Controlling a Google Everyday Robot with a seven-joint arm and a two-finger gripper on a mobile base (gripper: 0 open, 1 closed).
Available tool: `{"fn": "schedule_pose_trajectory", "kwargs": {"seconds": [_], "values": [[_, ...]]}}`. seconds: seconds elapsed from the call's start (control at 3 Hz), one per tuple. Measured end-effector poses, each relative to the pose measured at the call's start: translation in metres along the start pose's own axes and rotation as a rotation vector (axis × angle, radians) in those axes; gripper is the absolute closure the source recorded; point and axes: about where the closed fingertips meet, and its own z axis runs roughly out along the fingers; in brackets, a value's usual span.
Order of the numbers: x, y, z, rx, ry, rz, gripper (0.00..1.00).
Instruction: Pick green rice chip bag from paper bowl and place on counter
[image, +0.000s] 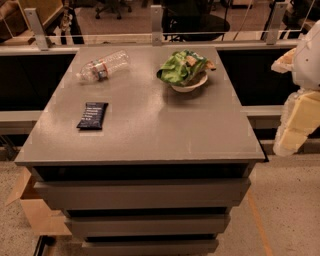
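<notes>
The counter fills most of the room in front of me, a grey speckled top over stepped drawer-like tiers. Its middle and near right lie bare right up to the front edge.

Off the counter's right edge, out over the floor, hangs the robot's pale arm with the gripper. It is well apart from everything on the counter, and the gripper is open.

A cardboard box sits on the floor by the counter's near-left corner.

Near the counter's far-left corner a clear plastic water bottle lies on its side.

Toward the far-right corner the green rice chip bag rests crumpled in the paper bowl, spilling past the rim, with bare counter between the bowl and the right edge.

The dark snack bar wrapper lies flat on the counter's left side, just inside the left edge.
</notes>
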Motion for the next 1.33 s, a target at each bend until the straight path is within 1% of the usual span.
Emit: {"fn": "schedule_pose_trajectory", "kwargs": {"seconds": [0.33,0.67,1.0,1.33], "values": [[0.000,0.000,0.000,0.000,0.000,0.000,0.00],[-0.016,-0.022,0.009,0.026,-0.031,0.009,0.00],[-0.035,-0.048,0.026,0.057,-0.067,0.015,0.00],[-0.055,-0.080,0.051,0.091,-0.120,0.045,0.00]]}}
